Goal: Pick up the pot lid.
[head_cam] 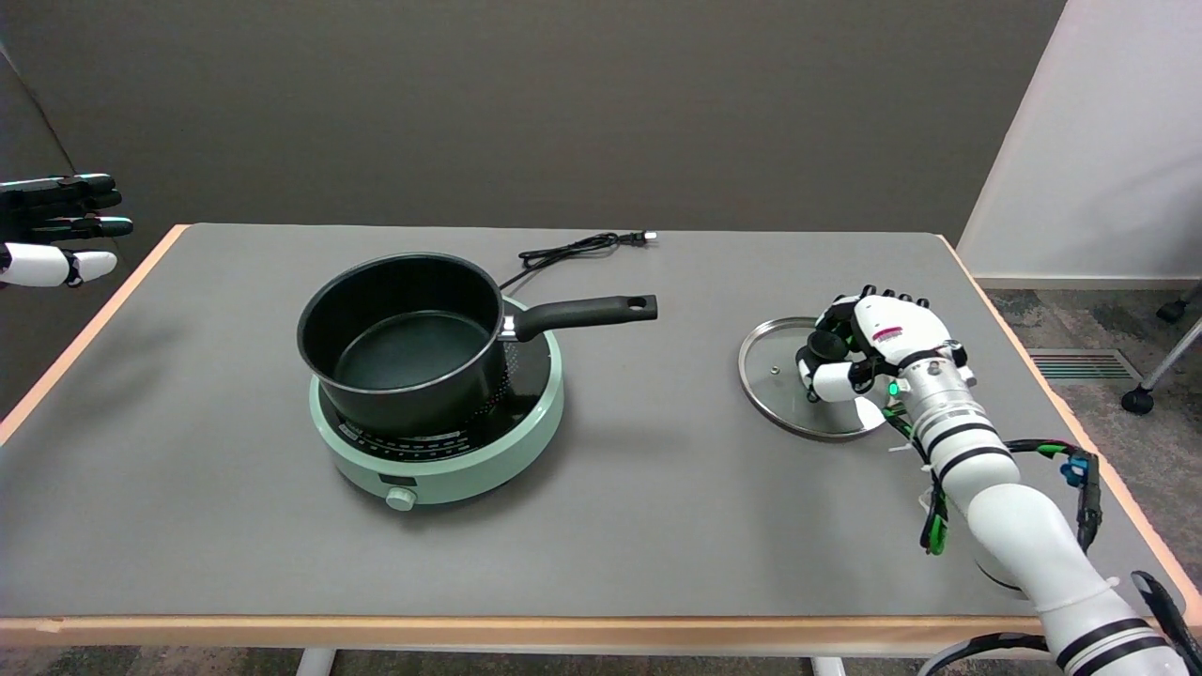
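Right hand [859,352] sits low over the glass pot lid [784,371], fingers curled around what looks like its dark knob; whether they grip it firmly I cannot tell. Counter [657,526], grey, carries everything. Mint-green hotplate [441,460] stands at centre-left, well apart from the lid. Black saucepan [404,343] sits on the hotplate, handle pointing right toward the lid, nothing in it. Lid lies flat at right, directly under the hand, extending to its left. Power cord [573,249] trails behind.
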Controlling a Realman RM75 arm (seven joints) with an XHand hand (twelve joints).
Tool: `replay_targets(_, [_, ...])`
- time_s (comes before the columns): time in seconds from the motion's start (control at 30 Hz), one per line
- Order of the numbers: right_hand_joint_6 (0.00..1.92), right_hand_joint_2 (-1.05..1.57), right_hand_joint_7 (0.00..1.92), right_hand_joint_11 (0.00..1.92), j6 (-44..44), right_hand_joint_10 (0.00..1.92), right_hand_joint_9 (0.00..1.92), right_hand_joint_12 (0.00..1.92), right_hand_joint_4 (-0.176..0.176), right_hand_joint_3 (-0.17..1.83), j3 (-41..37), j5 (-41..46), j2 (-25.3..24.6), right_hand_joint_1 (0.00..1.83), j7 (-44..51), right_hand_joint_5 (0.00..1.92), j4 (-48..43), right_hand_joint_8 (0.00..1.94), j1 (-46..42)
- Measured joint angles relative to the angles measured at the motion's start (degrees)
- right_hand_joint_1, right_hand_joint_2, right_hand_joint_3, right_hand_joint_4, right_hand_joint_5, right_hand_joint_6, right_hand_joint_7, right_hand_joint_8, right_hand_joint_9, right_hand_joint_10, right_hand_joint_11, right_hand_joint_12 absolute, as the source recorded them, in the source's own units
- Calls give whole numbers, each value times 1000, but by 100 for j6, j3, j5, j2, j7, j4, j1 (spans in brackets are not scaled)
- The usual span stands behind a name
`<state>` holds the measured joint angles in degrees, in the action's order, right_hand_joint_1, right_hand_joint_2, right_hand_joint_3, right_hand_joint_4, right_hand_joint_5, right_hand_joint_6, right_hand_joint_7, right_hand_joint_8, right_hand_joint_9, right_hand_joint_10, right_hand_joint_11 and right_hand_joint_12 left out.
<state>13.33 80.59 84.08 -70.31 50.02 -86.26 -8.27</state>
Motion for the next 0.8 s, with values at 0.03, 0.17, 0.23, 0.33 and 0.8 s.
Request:
replay_targets(0.03, [533, 659, 885, 614, -15, 893, 822, 1462, -30, 821, -8, -6, 2, 906, 1, 724, 1, 411, 0])
replay_targets(0.17, [581, 662, 913, 626, -55, 917, 839, 1479, -37, 839, -32, -17, 7, 932, 6, 729, 2, 452, 1])
replay_targets(0.23, [593, 667, 919, 629, -69, 924, 844, 1480, -35, 840, -41, -26, 10, 933, 8, 733, 2, 459, 2])
replay_targets(0.33, [602, 676, 928, 658, -93, 938, 848, 1518, -33, 837, -51, -31, 11, 934, 9, 738, 2, 468, 3])
replay_targets(0.8, [719, 705, 964, 665, -147, 1203, 827, 1691, -39, 885, -61, -41, 14, 983, 26, 763, -7, 655, 8])
